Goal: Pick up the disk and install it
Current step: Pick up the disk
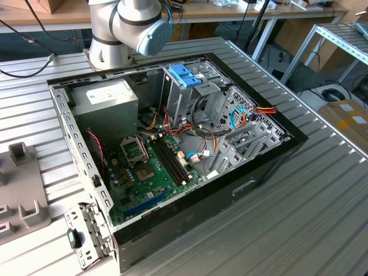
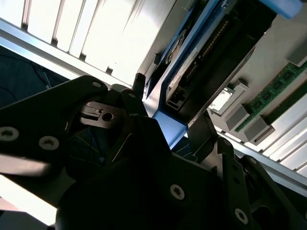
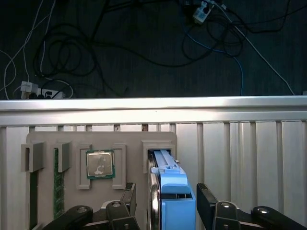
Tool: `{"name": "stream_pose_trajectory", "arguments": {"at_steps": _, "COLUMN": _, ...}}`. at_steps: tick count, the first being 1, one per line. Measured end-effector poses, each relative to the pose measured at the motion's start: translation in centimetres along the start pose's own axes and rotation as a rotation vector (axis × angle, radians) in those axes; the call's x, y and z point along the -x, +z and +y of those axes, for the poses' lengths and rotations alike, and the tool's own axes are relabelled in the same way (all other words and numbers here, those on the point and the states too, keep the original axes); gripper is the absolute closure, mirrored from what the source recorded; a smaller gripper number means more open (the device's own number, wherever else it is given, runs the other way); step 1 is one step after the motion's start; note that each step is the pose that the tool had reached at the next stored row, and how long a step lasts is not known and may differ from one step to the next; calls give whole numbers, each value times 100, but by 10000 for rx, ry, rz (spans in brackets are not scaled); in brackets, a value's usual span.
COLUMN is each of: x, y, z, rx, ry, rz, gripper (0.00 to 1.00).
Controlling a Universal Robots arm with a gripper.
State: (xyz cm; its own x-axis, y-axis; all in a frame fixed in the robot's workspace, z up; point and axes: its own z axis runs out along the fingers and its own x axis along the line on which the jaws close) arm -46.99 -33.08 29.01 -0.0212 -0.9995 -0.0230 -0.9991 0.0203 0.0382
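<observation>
First wrist view, disk (image 3: 171,184) upright in grey holder (image 3: 72,139) slot, between fingers (image 3: 205,201), spread open, close on both sides

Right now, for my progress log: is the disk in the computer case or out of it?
Out: the disk stands on edge in a slot of the grey holder on the table.

Disk (image 3: 172,187): shiny silver metal, smooth light-blue plastic frame.
Jaws: matt black.
Bench (image 1: 322,190): ribbed aluminium, satin sheen.
Holder tray (image 3: 129,139): matt grey-beige plastic.
Chip lid (image 3: 100,164): shiny metal.
Computer case (image 1: 69,123): bare grey sheet metal, black outside.
</observation>
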Motion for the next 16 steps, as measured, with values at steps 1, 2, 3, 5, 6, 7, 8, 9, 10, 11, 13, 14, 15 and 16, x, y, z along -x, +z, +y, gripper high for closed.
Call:
{"name": "stream_pose_trajectory", "arguments": {"at_steps": 1, "x": 0, "y": 1, "z": 0, "rx": -1, "ry": 1, "rz": -1, "gripper": 38}}
{"name": "stream_pose_trajectory", "arguments": {"at_steps": 2, "x": 0, "y": 1, "z": 0, "rx": -2, "ry": 0, "rz": -1, "gripper": 38}}
{"name": "stream_pose_trajectory", "arguments": {"at_steps": 3, "x": 0, "y": 2, "z": 0, "rx": -2, "ry": 0, "rz": -1, "gripper": 38}}
{"name": "stream_pose_trajectory", "arguments": {"at_steps": 5, "x": 0, "y": 2, "z": 0, "rx": -2, "ry": 0, "rz": -1, "gripper": 40}}
{"name": "stream_pose_trajectory", "arguments": {"at_steps": 6, "x": 0, "y": 2, "z": 0, "rx": -2, "ry": 0, "rz": -1, "gripper": 46}}
{"name": "stream_pose_trajectory", "arguments": {"at_steps": 7, "x": 0, "y": 2, "z": 0, "rx": -2, "ry": 0, "rz": -1, "gripper": 46}}
{"name": "stream_pose_trajectory", "arguments": {"at_steps": 8, "x": 0, "y": 3, "z": 0, "rx": -2, "ry": 0, "rz": -1, "gripper": 53}}
{"name": "stream_pose_trajectory", "arguments": {"at_steps": 9, "x": 0, "y": 2, "z": 0, "rx": -2, "ry": 1, "rz": 0, "gripper": 59}}
{"name": "stream_pose_trajectory", "arguments": {"at_steps": 10, "x": 0, "y": 3, "z": 0, "rx": -2, "ry": 1, "rz": -1, "gripper": 63}}
{"name": "stream_pose_trajectory", "arguments": {"at_steps": 11, "x": 0, "y": 3, "z": 0, "rx": -1, "ry": 0, "rz": 0, "gripper": 63}}
{"name": "stream_pose_trajectory", "arguments": {"at_steps": 13, "x": 0, "y": 3, "z": 0, "rx": -2, "ry": 0, "rz": -1, "gripper": 63}}
{"name": "stream_pose_trajectory", "arguments": {"at_steps": 14, "x": 0, "y": 3, "z": 0, "rx": -1, "ry": 0, "rz": -1, "gripper": 63}}
{"name": "stream_pose_trajectory", "arguments": {"at_steps": 15, "x": 0, "y": 4, "z": 0, "rx": -2, "ry": 0, "rz": -1, "gripper": 63}}
{"name": "stream_pose_trajectory", "arguments": {"at_steps": 16, "x": 0, "y": 4, "z": 0, "rx": -2, "ry": 0, "rz": -1, "gripper": 63}}
